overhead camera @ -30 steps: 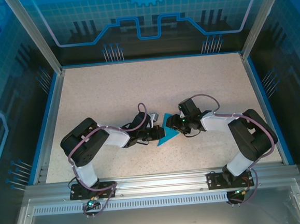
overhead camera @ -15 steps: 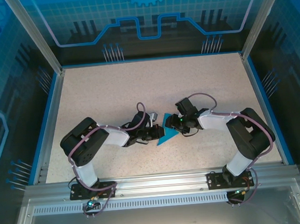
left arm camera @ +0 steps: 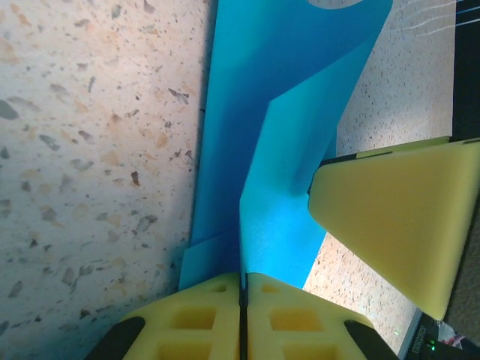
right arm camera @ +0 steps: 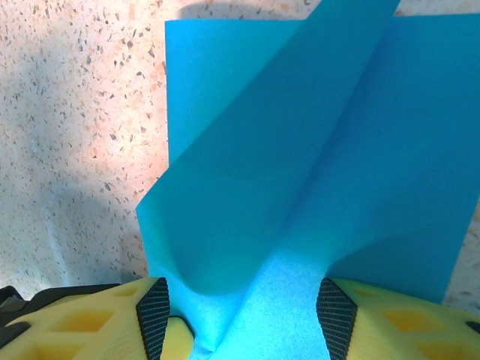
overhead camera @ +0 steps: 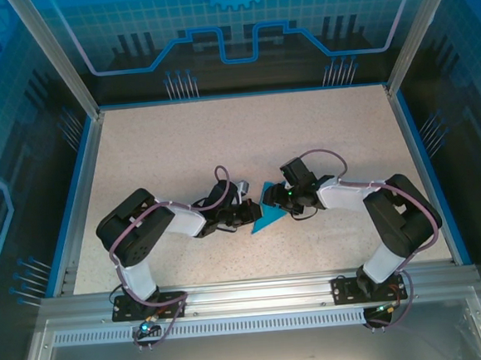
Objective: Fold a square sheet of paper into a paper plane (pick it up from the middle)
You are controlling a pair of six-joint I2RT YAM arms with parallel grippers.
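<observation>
The teal-blue square sheet of paper (overhead camera: 266, 217) lies at the table's middle, folded into a pointed wedge with creases. My left gripper (overhead camera: 248, 216) comes at it from the left; in the left wrist view the yellow fingers (left arm camera: 195, 319) are pressed together, and my left gripper (left arm camera: 244, 289) is shut on an upright fold of the paper (left arm camera: 277, 150). My right gripper (overhead camera: 279, 201) reaches in from the right. In the right wrist view a raised flap of the paper (right arm camera: 300, 165) bulges between the wide-apart pads (right arm camera: 154, 315), so my right gripper (right arm camera: 244, 315) stands open around it.
The speckled beige table (overhead camera: 237, 138) is framed by blue rails and aluminium posts, with dark walls behind. One of the right gripper's yellow fingers (left arm camera: 397, 217) sits close beside the paper in the left wrist view.
The right gripper has stayed in place, and its jaws have spread a little. The left gripper still pinches the paper.
</observation>
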